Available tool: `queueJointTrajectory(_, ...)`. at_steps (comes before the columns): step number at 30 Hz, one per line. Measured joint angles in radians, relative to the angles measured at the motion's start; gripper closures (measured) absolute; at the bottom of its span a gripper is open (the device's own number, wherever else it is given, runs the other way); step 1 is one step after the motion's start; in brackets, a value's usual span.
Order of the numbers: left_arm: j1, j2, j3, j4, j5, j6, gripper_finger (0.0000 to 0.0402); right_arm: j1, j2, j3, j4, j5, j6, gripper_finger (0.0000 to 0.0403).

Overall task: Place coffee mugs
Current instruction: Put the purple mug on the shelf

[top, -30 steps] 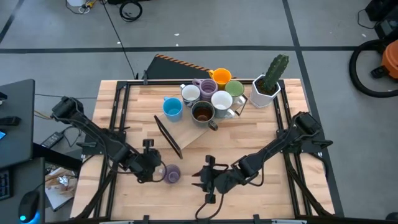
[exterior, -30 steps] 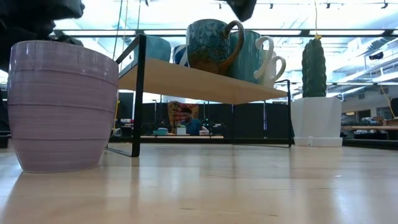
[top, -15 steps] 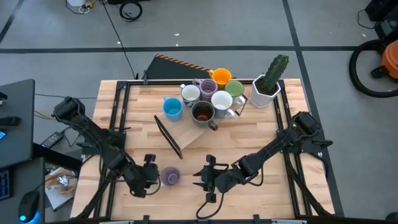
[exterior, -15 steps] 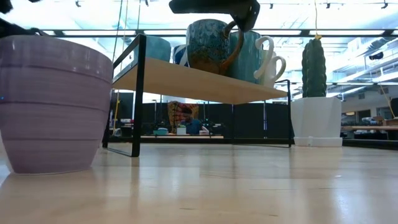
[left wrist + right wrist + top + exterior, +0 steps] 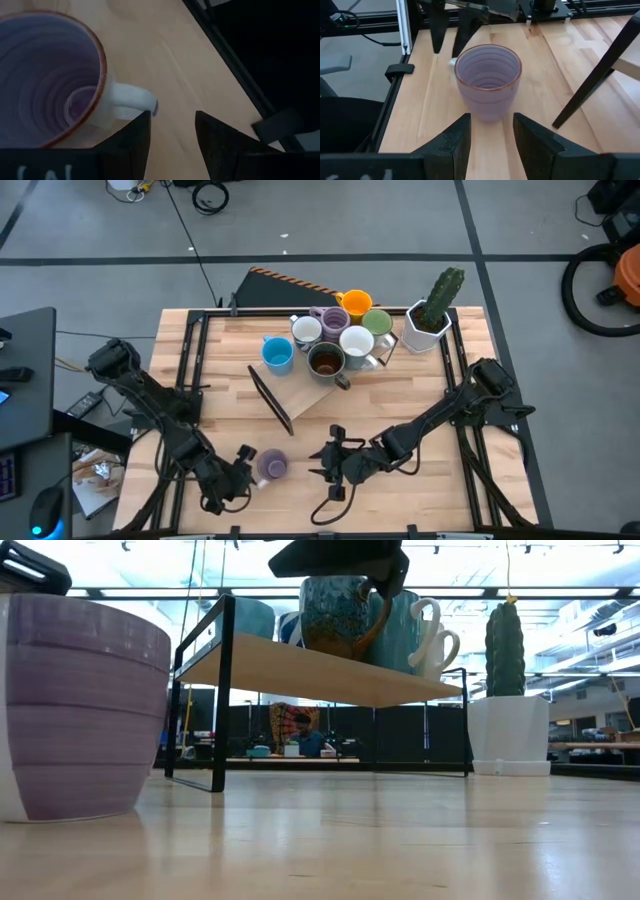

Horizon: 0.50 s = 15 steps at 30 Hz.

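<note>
Purple mug [image 5: 272,465] upright on table [image 5: 420,400], lower left of centre in high view; handle toward left gripper [image 5: 243,471]; left fingers [image 5: 131,137] parted, flanking handle tip, contact unclear, probably not gripping; right gripper [image 5: 322,462] lower centre, fingers [image 5: 451,142] apart, empty, near mug; seven other mugs [image 5: 330,338] on raised shelf [image 5: 300,395], upper centre.

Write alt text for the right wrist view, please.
A purple mug stands upright on the wooden table, just ahead of the right gripper and its open fingers. Beyond the mug, the left gripper points down beside it.
</note>
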Motion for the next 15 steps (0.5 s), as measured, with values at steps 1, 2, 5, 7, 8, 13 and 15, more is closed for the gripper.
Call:
queueJointTrajectory(1,0.005,0.003,0.000,0.009,0.000,0.009,0.0240,-0.001,0.000,0.000,0.000,0.000,0.000,0.0250)
queueJointTrajectory(2,0.013,0.012,0.000,0.029,0.001,0.025,0.0240,-0.002,0.000,0.000,0.000,0.000,-0.003,0.0250)
queueJointTrajectory(5,0.029,0.041,0.000,0.114,-0.015,0.084,0.0240,-0.007,0.000,0.000,0.002,0.000,-0.019,0.0250)
queueJointTrajectory(7,0.047,0.072,0.002,0.193,-0.040,0.117,0.0240,-0.011,0.000,0.000,0.002,0.000,-0.019,0.0250)
queueJointTrajectory(8,0.057,0.091,0.002,0.217,-0.044,0.135,0.0240,-0.012,0.000,0.000,0.002,0.000,-0.019,0.0250)
queueJointTrajectory(13,0.106,0.152,0.000,0.301,-0.091,0.160,0.0240,-0.012,0.000,0.000,-0.003,-0.007,-0.019,0.0250)
queueJointTrajectory(15,0.118,0.160,0.000,0.315,-0.099,0.161,0.0240,-0.012,0.000,0.000,-0.003,-0.007,-0.019,0.0250)
